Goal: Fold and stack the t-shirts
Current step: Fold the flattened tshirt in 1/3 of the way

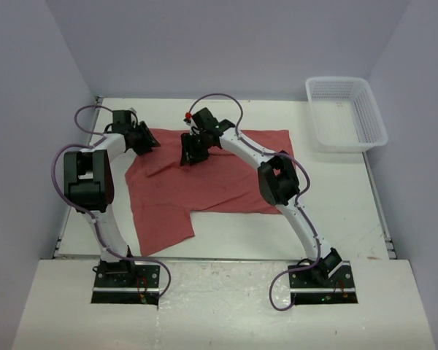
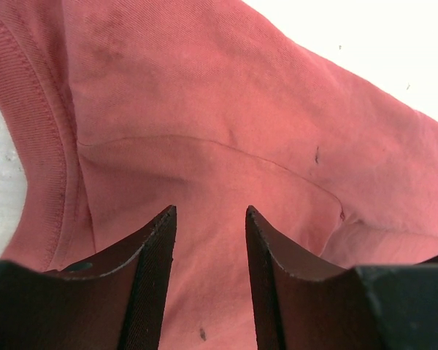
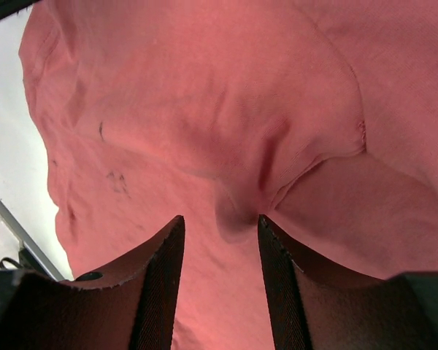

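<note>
One brick-red t-shirt (image 1: 212, 182) lies spread on the white table, with a flap reaching toward the near left. My left gripper (image 1: 147, 142) is low over its far left corner, jaws apart; in the left wrist view the gripper (image 2: 210, 211) frames flat cloth (image 2: 204, 109) beside a ribbed hem, with nothing pinched. My right gripper (image 1: 190, 154) hovers over the shirt's far middle. In the right wrist view it (image 3: 220, 219) is open too, and a raised crease of the shirt (image 3: 241, 211) sits just beyond its right fingertip.
A white mesh basket (image 1: 347, 113) stands at the far right corner of the table. Bare tabletop (image 1: 343, 204) lies right of the shirt. Grey walls close in the left, far and right sides. The table's near edge (image 1: 226, 257) runs just ahead of the arm bases.
</note>
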